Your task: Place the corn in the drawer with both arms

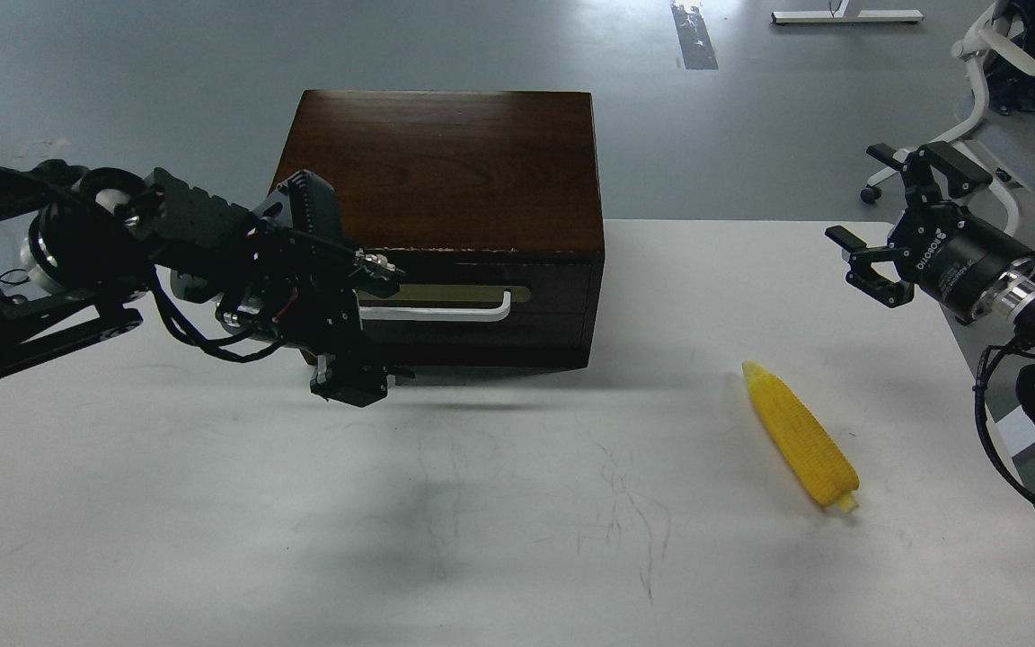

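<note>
at the left gripper (351,382), jaw state impossible to tell, hanging before the shut drawer (473,310) by its white bar handle (446,313). right gripper (877,220) spread wide, empty, well above the corn (800,436) lying on the white table (482,521). nothing done yet: drawer unopened, corn ungrasped.

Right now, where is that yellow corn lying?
In the head view, the corn lies flat on the white table, right of the wooden box, below the right gripper.
</note>
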